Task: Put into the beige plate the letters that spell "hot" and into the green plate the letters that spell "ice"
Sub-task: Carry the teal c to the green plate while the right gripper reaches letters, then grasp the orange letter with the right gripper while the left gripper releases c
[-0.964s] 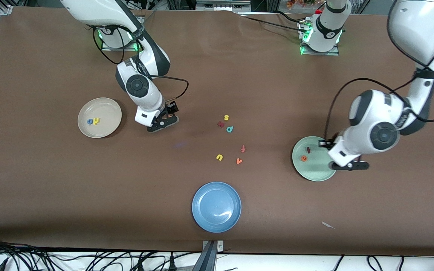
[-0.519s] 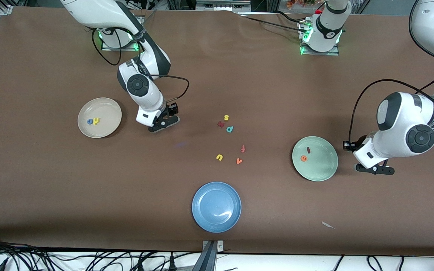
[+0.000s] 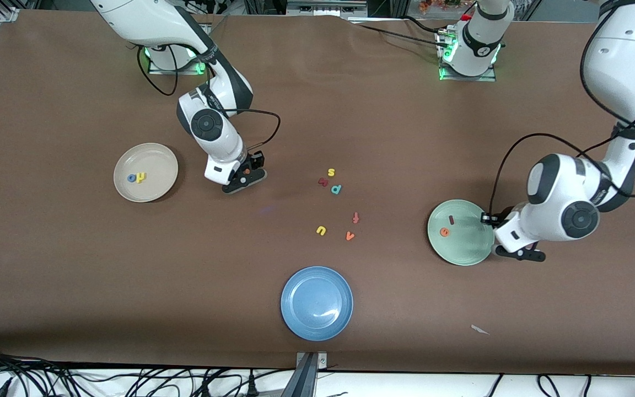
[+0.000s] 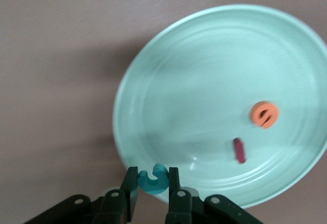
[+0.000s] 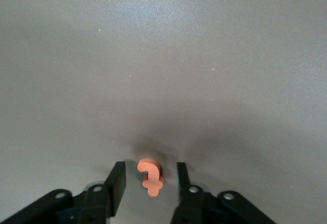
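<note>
The beige plate (image 3: 155, 160) holds the blue "o" (image 3: 131, 178) and the yellow "h" (image 3: 141, 177). Beside it, toward the table's middle, my right gripper (image 3: 246, 177) (image 5: 149, 172) is down at the table. It is open, and its jaws straddle the orange "t" (image 5: 151, 177) with a gap on each side. The green plate (image 3: 466, 245) (image 4: 204, 71) holds the orange "e" (image 3: 445, 232) (image 4: 264, 114) and the dark red "i" (image 3: 451, 220) (image 4: 239, 150). My left gripper (image 3: 507, 252) (image 4: 153, 183) is shut on the teal "c" (image 4: 153, 179) over that plate's rim.
A blue plate (image 3: 316, 302) lies near the front edge. Loose letters lie mid-table: yellow "s" (image 3: 331, 172), a dark red letter (image 3: 323, 181), teal "p" (image 3: 336, 189), orange "f" (image 3: 355, 217), yellow "u" (image 3: 321, 230), orange "v" (image 3: 350, 236). A paper scrap (image 3: 480, 330) lies near the front.
The left gripper swung off the green plate toward its own end of the table, then came back to the rim. The right gripper's jaws narrowed around the orange "t".
</note>
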`<state>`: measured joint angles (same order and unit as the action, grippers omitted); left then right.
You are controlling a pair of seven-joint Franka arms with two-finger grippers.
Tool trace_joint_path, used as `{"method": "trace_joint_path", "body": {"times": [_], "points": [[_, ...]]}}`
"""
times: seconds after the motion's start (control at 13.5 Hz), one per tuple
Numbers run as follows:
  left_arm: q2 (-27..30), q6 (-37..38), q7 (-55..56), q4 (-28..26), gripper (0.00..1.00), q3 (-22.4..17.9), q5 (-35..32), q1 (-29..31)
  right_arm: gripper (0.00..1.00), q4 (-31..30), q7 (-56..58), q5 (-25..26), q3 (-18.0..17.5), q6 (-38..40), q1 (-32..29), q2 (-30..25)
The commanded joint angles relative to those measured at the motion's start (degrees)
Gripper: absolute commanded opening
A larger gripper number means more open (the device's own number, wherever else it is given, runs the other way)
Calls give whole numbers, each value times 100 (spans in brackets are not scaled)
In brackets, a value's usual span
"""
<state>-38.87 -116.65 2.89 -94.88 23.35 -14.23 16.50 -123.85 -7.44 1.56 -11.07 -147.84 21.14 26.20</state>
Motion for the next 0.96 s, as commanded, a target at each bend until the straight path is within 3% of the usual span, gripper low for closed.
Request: {"method": "trace_joint_path", "body": {"times": [0.0, 0.3, 0.59, 0.67, 0.74, 0.82, 0.89], "points": [[-243, 99, -8, 304, 7, 3, -194, -348, 42, -112, 32, 37, -18, -131, -4, -10], [-437, -24, -69, 374, 11, -15, -465, -402, 38, -121, 41, 37, -18, -201, -4, 34], [-490, -244, -69, 383, 14, -15, -493, -428, 22, -139, 41, 37, -18, -280, 4, 69], [-508, -270, -69, 374, 21, -15, -493, -437, 19, -139, 32, 37, -18, -280, 4, 69], [-508, -331, -69, 374, 38, -15, -519, -454, 17, -139, 23, 37, -18, -280, 4, 69], [-508, -349, -87, 374, 89, -15, -563, -455, 14, -139, 14, 37, -18, -280, 4, 69], [-482, -367, -148, 383, 100, 11, -528, -428, 11, -139, 14, 37, -18, -271, 4, 69]]}}
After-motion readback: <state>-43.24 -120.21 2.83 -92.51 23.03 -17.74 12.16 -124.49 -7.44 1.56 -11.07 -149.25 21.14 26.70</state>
